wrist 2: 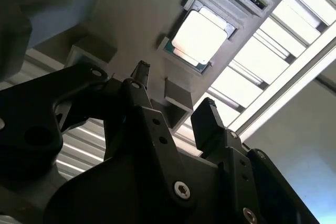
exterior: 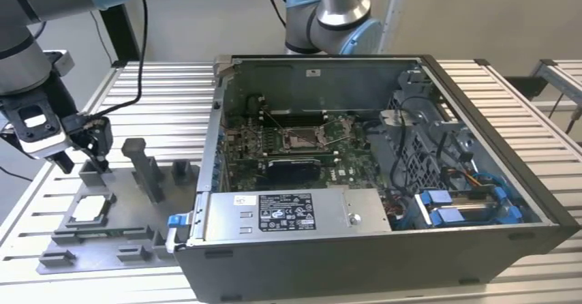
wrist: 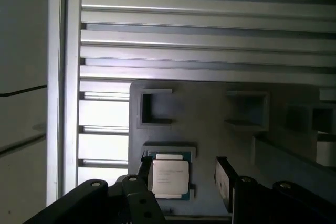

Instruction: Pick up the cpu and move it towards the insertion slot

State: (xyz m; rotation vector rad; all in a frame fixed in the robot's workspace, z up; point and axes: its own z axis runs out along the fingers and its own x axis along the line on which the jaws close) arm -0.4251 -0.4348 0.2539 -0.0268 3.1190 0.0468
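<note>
First wrist view: my gripper (wrist: 182, 165) hangs released, 2 fingers (wrist: 224, 179) spread and empty; I see the cpu (wrist: 169, 176) lying in the grey tray (wrist: 205, 114) just beyond them.

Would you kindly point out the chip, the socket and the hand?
chip (wrist: 169, 176), first wrist view, middle of its metal top.
socket (exterior: 303, 138), exterior view, its dark centre.
hand (wrist 2: 175, 84), second wrist view, midway between its fingertips.

Bright metal-topped cpu (wrist: 170, 176), matt grey plastic tray (wrist: 205, 108), ribbed metal table (wrist: 210, 35).
</note>
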